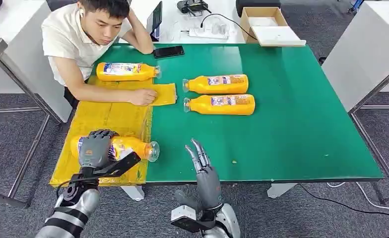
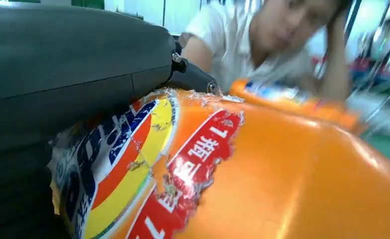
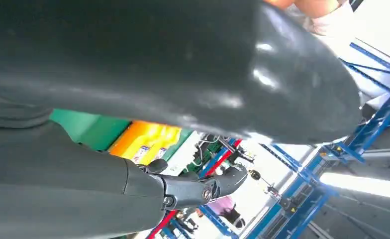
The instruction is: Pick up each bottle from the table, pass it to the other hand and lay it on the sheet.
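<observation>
Left hand [image 1: 95, 148] grips an orange bottle [image 1: 133, 147] held on its side above the yellow sheet [image 1: 108, 119] at the near-left table [image 1: 301, 124] edge; right hand [image 1: 202, 166] is released, fingers spread, empty, above the near edge. Second bottle [image 1: 125, 71] lies at the sheet's far end; two more [image 1: 217, 84] [image 1: 221, 104] lie side by side on the green mat. A seated person's forearm [image 1: 108, 93] rests across the sheet, phone [image 1: 168, 51] beyond.

We worked in what looked like a lab or test room. A green-topped work table [image 1: 291, 99] on metal legs stood on grey carpet tile floor [image 1: 14, 144], with white benches [image 1: 366, 49] around it. Behind it lay a white power strip [image 1: 210, 32] with black cable, an open cardboard box [image 1: 269, 25], and blue metal racking [image 3: 302, 199].
</observation>
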